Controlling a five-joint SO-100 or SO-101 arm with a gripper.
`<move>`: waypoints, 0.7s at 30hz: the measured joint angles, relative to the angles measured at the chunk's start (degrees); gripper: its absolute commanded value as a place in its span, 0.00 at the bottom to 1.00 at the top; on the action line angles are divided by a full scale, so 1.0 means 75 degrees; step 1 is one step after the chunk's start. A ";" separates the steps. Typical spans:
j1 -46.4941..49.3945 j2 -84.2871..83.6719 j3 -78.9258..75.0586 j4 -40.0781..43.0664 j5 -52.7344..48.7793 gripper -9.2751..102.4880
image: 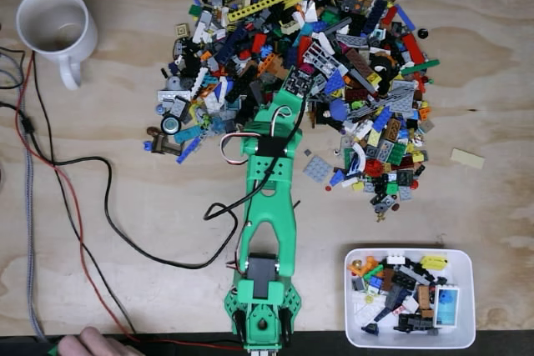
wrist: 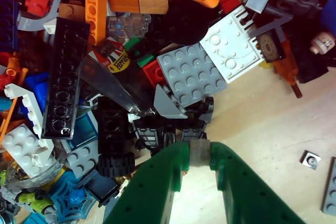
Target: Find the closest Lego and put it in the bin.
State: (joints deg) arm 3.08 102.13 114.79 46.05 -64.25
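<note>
At the near edge of the Lego pile (image: 300, 64), the green gripper (wrist: 198, 150) is shut, bare wood between it and the bin (image: 463, 335) at the fixed view's lower right.

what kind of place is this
Probably a hobby or home robotics workbench: a bare plywood tabletop, loose black and red cables trailing across it, a big heap of mixed coloured Lego pieces, and a white ceramic mug set aside.
</note>
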 measured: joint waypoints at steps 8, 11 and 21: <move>0.0645 -0.0340 -0.0258 0.0000 -0.0176 0.08; 0.0680 -0.0340 -0.0258 0.0000 -0.0176 0.08; 0.0984 -0.0984 -0.0715 0.0000 -0.0480 0.24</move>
State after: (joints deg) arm 10.46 94.75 109.42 46.05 -67.85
